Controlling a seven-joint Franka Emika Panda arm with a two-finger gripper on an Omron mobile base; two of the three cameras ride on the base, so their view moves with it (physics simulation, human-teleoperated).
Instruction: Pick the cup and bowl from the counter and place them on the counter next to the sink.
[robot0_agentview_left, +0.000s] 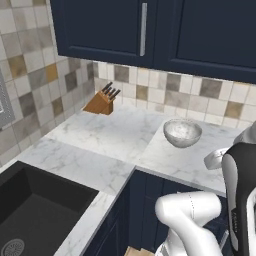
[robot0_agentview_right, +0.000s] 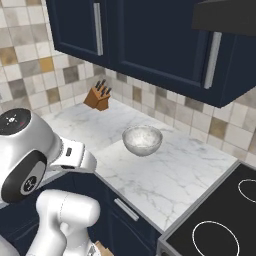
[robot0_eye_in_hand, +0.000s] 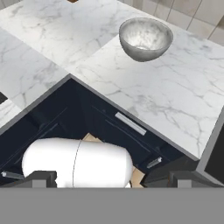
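Hovering above the cabinet fronts, the tool (robot0_eye_in_hand: 112, 177) is being held fully open, empty, well apart from the bowl (robot0_eye_in_hand: 145, 38) on the worktop (robot0_eye_in_hand: 166, 92).

The bowl (robot0_agentview_left: 182, 133) (robot0_agentview_right: 142, 140) (robot0_eye_in_hand: 145, 38), round, wide and grey-white with a speckled stone look, stands upright and empty on the counter (robot0_agentview_left: 115, 135) (robot0_agentview_right: 165, 175) (robot0_eye_in_hand: 166, 92), a white marble worktop with grey veins above dark navy cabinet fronts. The sink (robot0_agentview_left: 35, 210), a deep matte black basin with a round metal drain, is set into the counter well apart from the bowl.
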